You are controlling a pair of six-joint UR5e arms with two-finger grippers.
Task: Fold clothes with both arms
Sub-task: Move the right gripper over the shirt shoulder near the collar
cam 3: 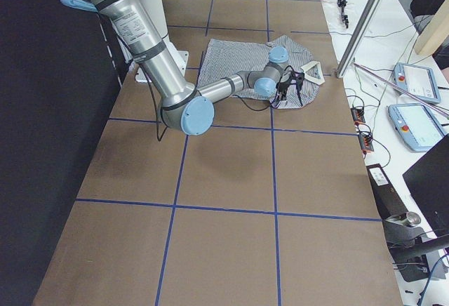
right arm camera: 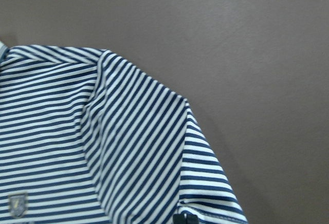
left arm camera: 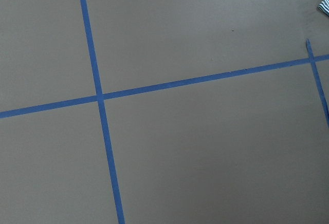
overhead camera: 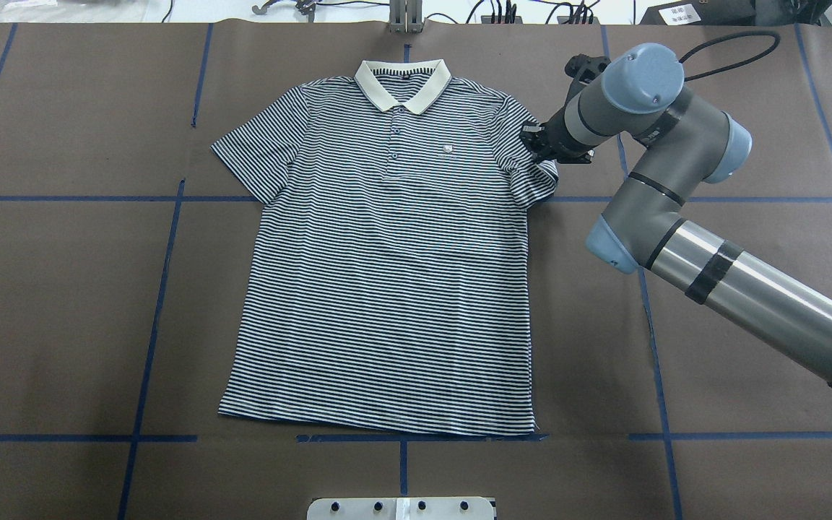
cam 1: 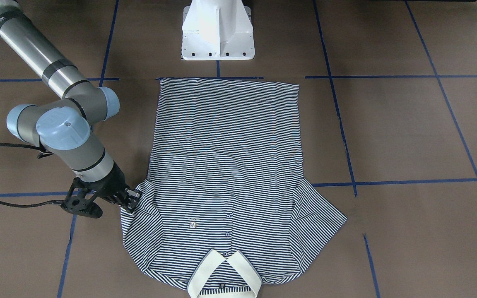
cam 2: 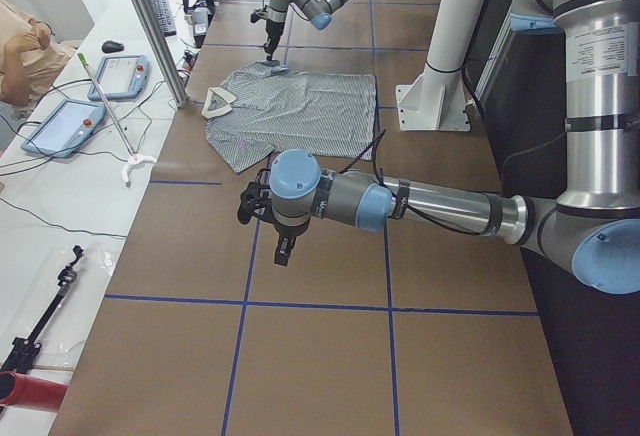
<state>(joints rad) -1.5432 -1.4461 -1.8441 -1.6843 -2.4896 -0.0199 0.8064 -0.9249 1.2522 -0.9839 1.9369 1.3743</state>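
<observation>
The navy-and-white striped polo shirt [cam 1: 226, 165] lies flat and face up on the brown table, its cream collar [overhead camera: 403, 85] at the far side from the robot. It also shows in the overhead view [overhead camera: 387, 274] and the right wrist view [right arm camera: 128, 147]. My right gripper [overhead camera: 535, 142] is at the upper edge of the shirt's sleeve on my right, low on the table [cam 1: 130, 201]. It looks shut on that sleeve, which lies bunched. My left gripper [cam 2: 283, 253] hangs over bare table well to the left of the shirt. I cannot tell whether it is open.
The white pedestal base [cam 1: 218, 37] stands just behind the shirt's hem. Blue tape lines [left arm camera: 100, 98] cross the brown table. A side bench with tablets [cam 2: 120, 76], cables and an upright metal post [cam 2: 150, 26] runs along the far edge, with a person's arm [cam 2: 25, 46] there.
</observation>
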